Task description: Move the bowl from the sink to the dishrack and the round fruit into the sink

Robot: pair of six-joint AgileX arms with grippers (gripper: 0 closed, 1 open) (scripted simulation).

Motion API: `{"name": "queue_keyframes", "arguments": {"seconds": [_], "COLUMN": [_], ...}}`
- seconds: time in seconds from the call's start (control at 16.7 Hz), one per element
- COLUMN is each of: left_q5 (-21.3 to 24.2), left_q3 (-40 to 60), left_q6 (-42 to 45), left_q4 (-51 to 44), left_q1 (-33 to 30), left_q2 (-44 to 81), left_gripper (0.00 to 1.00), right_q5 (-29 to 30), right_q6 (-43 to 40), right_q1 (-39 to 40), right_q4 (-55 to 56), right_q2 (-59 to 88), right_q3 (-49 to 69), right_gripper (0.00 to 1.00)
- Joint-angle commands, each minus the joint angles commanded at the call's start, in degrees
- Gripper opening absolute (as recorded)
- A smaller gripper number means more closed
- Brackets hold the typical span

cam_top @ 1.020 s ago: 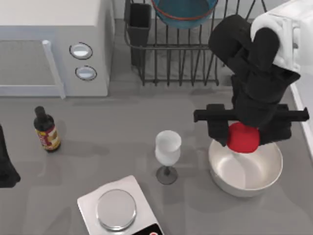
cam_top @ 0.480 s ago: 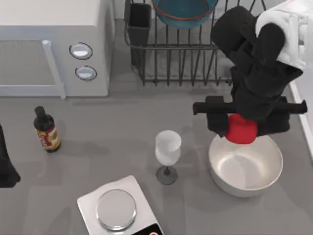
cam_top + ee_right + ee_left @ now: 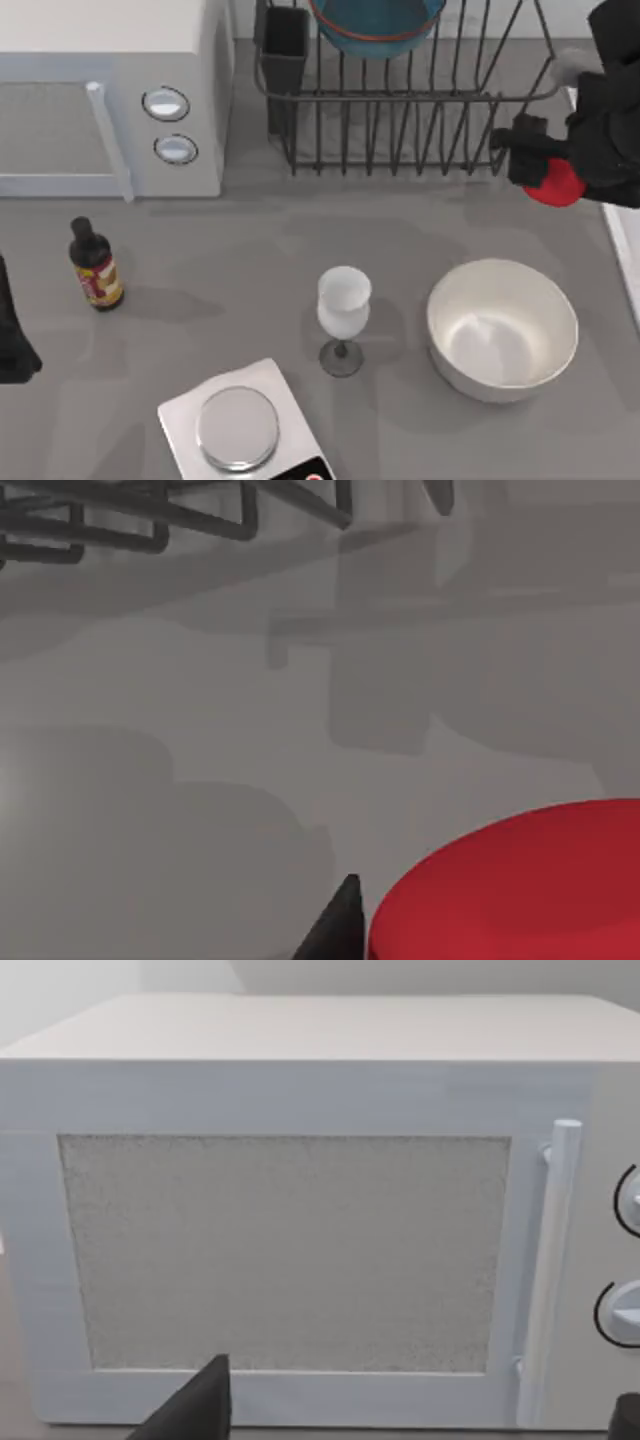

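Observation:
The teal-blue bowl (image 3: 375,25) with its orange-red rim line rests in the black wire dishrack (image 3: 400,120) at the back. My right gripper (image 3: 540,165) hangs by the rack's front right corner, above the table, shut on the round fruit (image 3: 555,187), which is plain red. In the right wrist view the fruit (image 3: 520,890) sits beside one dark fingertip (image 3: 335,925), with rack bars (image 3: 150,520) beyond. The sink's pale rim (image 3: 622,245) runs along the right edge. My left gripper (image 3: 415,1428) is parked at the left edge, open, facing the microwave.
A glossy white bowl (image 3: 503,330) stands at front right, a wine glass (image 3: 343,305) to its left. A dark bottle (image 3: 96,265) stands at the left and a scale (image 3: 240,425) at the front. The microwave (image 3: 110,90) fills the back left.
My right gripper has lifted the red fruit out of the white bowl and carried it back and to the right, toward the sink's rim. The left arm has not moved.

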Motion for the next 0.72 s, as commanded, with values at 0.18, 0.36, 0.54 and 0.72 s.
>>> {"name": "queue_keyframes", "arguments": {"seconds": [0.18, 0.36, 0.54, 0.72], "left_q5": [0.0, 0.0, 0.0, 0.0], "left_q3": [0.0, 0.0, 0.0, 0.0], "left_q6": [0.0, 0.0, 0.0, 0.0], "left_q4": [0.0, 0.0, 0.0, 0.0], "left_q1": [0.0, 0.0, 0.0, 0.0], "left_q2": [0.0, 0.0, 0.0, 0.0], "left_gripper": [1.00, 1.00, 1.00, 1.00], "right_q5": [-2.4, -4.7, -6.7, -9.4], "right_q6": [-3.7, -6.9, -9.7, -12.6], "right_q1": [-8.0, -14.2, -20.8, -27.1], "right_q4": [17.0, 31.6, 42.8, 51.5], "right_q2": [-1.1, -1.9, -3.4, -5.2], "right_q3": [-6.4, -11.6, -15.8, -19.5], "right_gripper": [0.00, 0.00, 0.00, 0.00]}}
